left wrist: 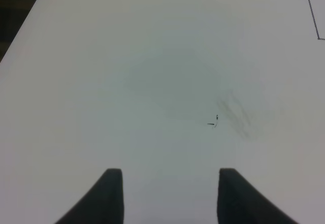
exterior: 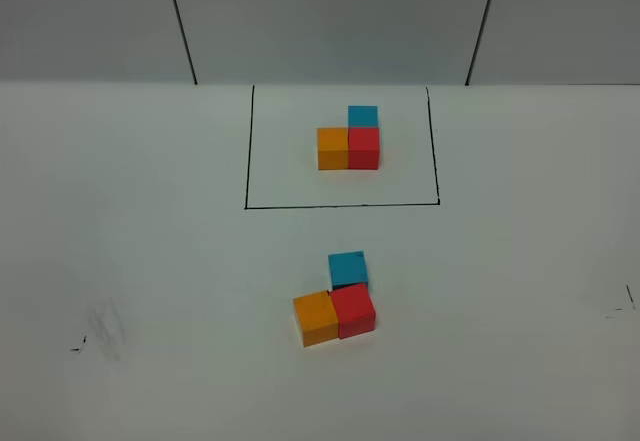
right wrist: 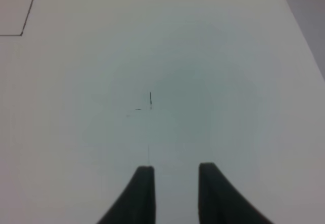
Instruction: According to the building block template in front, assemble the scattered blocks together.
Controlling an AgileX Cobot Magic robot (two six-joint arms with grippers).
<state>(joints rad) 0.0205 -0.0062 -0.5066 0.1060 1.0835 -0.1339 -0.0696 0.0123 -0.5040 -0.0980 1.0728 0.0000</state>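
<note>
The building block template (exterior: 349, 141) stands inside a black-line rectangle (exterior: 246, 161) at the back: an orange cube and a red cube side by side, a cyan-blue cube behind the red one. The scattered blocks lie in front of it, joined in a slightly turned L: the orange cube (exterior: 316, 319), the red cube (exterior: 354, 309) touching it, the cyan-blue cube (exterior: 348, 268) behind the red. Neither arm shows in the exterior view. My left gripper (left wrist: 167, 196) is open and empty over bare table. My right gripper (right wrist: 174, 193) is open with a narrower gap, also empty.
The white table has small pen marks at the left (exterior: 78, 346) and right (exterior: 628, 301). A smudge (left wrist: 236, 115) lies near the left mark. A corner of the black rectangle shows in each wrist view (left wrist: 316, 33) (right wrist: 23, 31). Grey wall panels stand behind.
</note>
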